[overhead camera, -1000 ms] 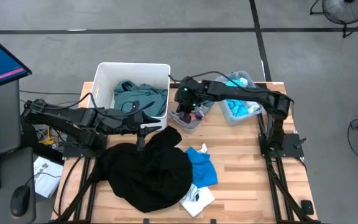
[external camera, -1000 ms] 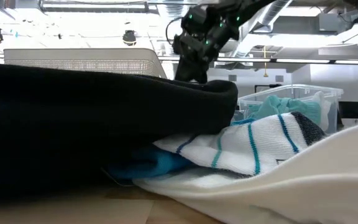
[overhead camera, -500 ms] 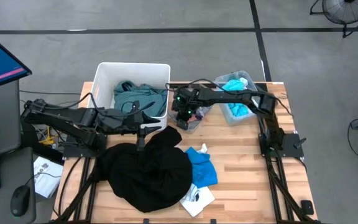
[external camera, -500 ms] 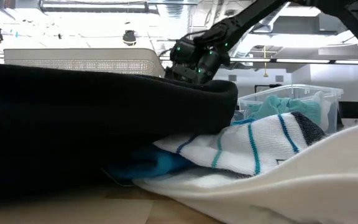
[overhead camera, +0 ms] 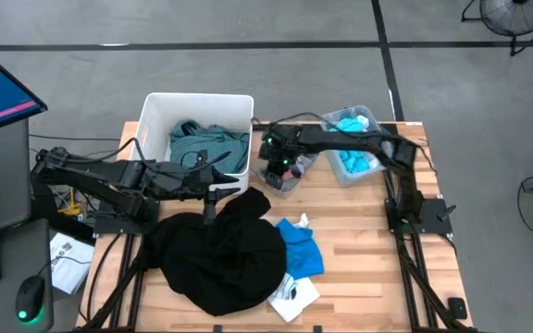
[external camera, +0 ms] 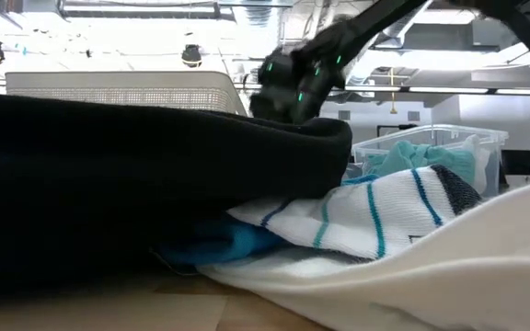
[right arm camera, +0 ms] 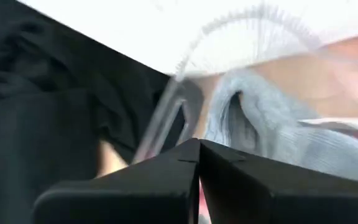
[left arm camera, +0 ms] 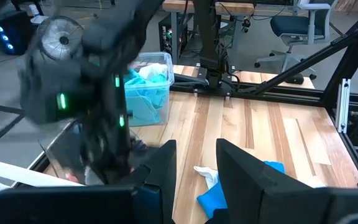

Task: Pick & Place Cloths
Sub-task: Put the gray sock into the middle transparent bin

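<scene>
A large black cloth (overhead camera: 216, 254) lies heaped on the table's near left. Beside it are a small blue piece (overhead camera: 302, 245) and a white piece (overhead camera: 294, 296). A teal-green shirt (overhead camera: 206, 143) fills the white bin (overhead camera: 155, 106), and a cyan shirt (overhead camera: 354, 157) sits in a clear bin at the far right. My right gripper (right arm camera: 199, 146) is shut and slants down into a small clear bin (overhead camera: 290, 180), just short of a grey cloth (right arm camera: 272, 124). My left gripper (left arm camera: 196, 165) hangs open above the black cloth's far edge, with nothing between its fingers. My right gripper points down into the small clear bin with its fingers shut on each other. Whether its tips touch the grey cloth there, I cannot tell.
The white bin's wall stands right next to the small clear bin. A striped white sock (external camera: 375, 216) lies at the table's near edge. Bare wood (overhead camera: 368, 240) shows on the table's right half. A screen and a desk stand off the table's left.
My right gripper has sunk lower into the small clear bin and has rolled a little. My left arm has kept still.
</scene>
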